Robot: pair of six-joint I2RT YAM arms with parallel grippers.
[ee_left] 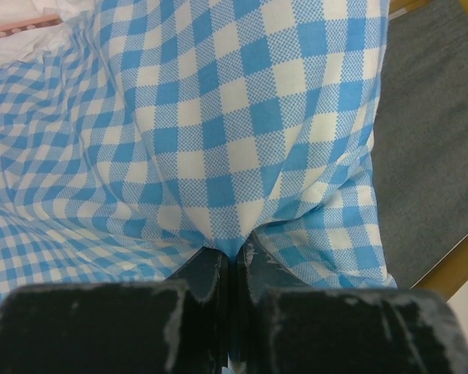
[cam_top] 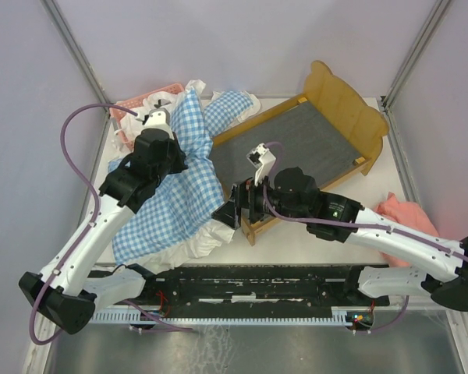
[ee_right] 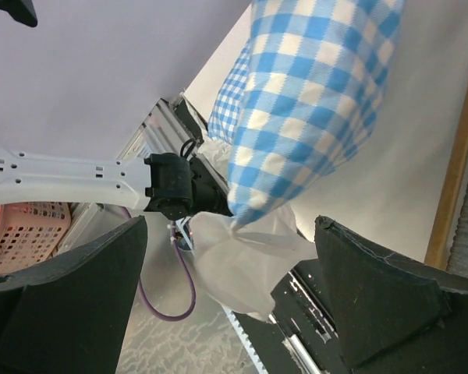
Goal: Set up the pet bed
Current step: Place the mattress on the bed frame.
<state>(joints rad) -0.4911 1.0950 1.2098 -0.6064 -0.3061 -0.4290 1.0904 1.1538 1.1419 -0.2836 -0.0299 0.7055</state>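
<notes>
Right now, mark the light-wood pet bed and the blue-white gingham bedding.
light-wood pet bed [cam_top: 351,97]: top external view, scalloped headboard.
blue-white gingham bedding [cam_top: 179,196]: top external view, spread middle.

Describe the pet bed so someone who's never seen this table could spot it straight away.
On the white table, look at the far right corner. The pet bed is a light-wood frame, set at an angle, with a dark grey base. Unlike the blue-and-white gingham bedding and pink basket to its left, it has a wavy headboard.
</notes>
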